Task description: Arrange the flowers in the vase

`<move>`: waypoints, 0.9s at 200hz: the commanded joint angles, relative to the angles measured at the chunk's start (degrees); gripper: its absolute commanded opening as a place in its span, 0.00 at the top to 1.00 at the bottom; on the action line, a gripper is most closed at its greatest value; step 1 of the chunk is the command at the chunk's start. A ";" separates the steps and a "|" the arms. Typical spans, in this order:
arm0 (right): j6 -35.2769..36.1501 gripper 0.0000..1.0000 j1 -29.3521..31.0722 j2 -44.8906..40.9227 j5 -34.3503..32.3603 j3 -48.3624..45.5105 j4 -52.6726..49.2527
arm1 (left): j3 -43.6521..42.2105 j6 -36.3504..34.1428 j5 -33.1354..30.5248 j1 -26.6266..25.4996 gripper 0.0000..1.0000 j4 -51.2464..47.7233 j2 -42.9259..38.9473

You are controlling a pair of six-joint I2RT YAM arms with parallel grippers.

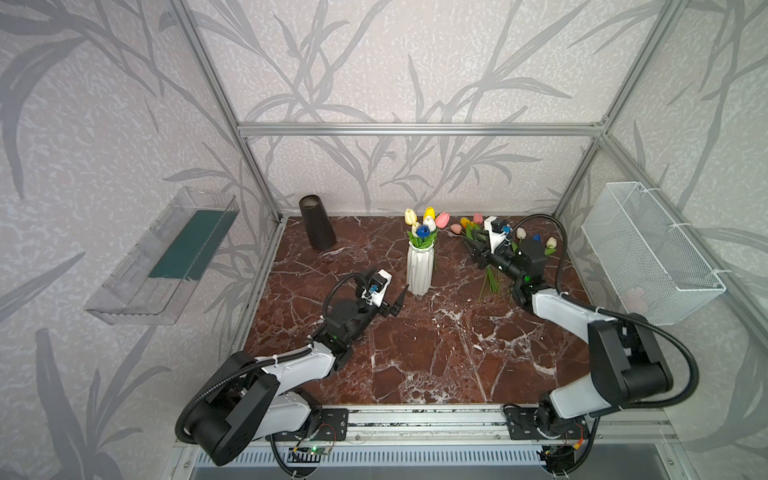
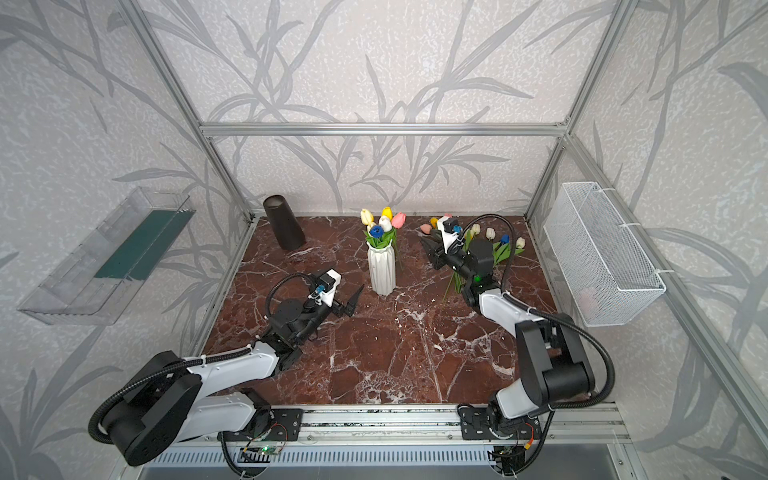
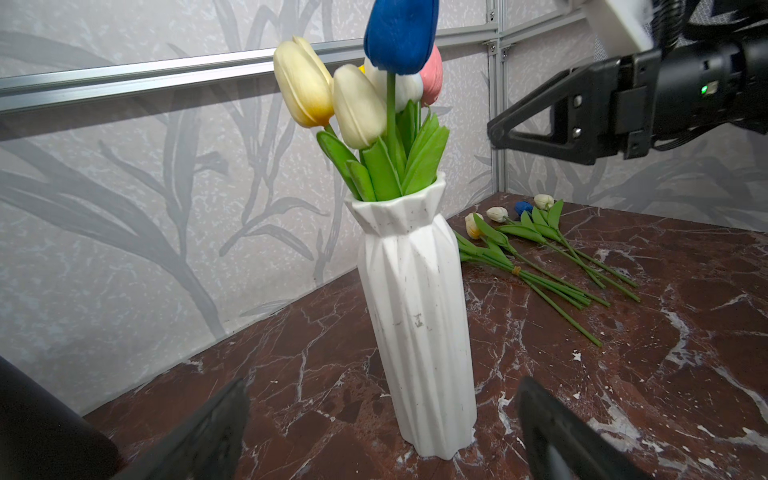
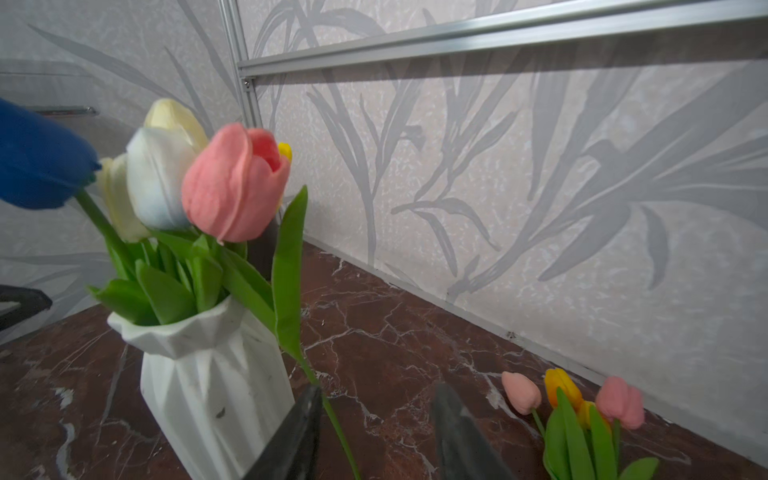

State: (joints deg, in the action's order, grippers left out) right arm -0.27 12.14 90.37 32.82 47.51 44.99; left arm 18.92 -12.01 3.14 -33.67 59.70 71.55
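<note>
A white ribbed vase (image 1: pixel 419 270) (image 2: pixel 381 270) (image 3: pixel 415 311) (image 4: pixel 208 374) stands mid-table with several flowers (image 1: pixel 420 226) in it: cream, white, yellow and blue heads. A pink tulip (image 1: pixel 442 219) (image 4: pixel 235 183) leans at the bunch's right side. Its stem (image 4: pixel 332 415) runs down outside the vase rim and passes between the jaws of my right gripper (image 1: pixel 473 247) (image 4: pixel 378 388). Those jaws are partly closed but still apart, the stem beside one finger. My left gripper (image 1: pixel 398 300) (image 3: pixel 382 382) is wide open and empty, low beside the vase's base. More flowers (image 1: pixel 536 241) (image 3: pixel 540 249) (image 4: pixel 582 407) lie on the table at the back right.
A black tapered cup (image 1: pixel 318 224) stands at the back left. A white wire basket (image 1: pixel 648 249) hangs on the right wall and a clear plastic shelf (image 1: pixel 166 257) on the left wall. The table is red-brown marble (image 1: pixel 415 357) inside an aluminium frame.
</note>
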 commanded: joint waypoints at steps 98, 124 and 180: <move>16.11 0.51 5.51 15.38 9.51 12.47 -6.58 | -0.41 -1.44 0.09 0.18 0.00 -1.52 -2.91; 16.45 0.56 6.22 16.46 7.80 12.52 -4.45 | -0.37 -1.70 -0.13 0.18 0.01 -1.97 -3.24; 15.98 0.68 6.49 19.29 8.01 14.52 -3.05 | -0.15 -2.14 -0.40 0.20 0.00 -2.39 -3.35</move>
State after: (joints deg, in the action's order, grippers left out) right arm 15.31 18.20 108.33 40.95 60.27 39.35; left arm 18.92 -12.97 3.05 -33.67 57.23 68.51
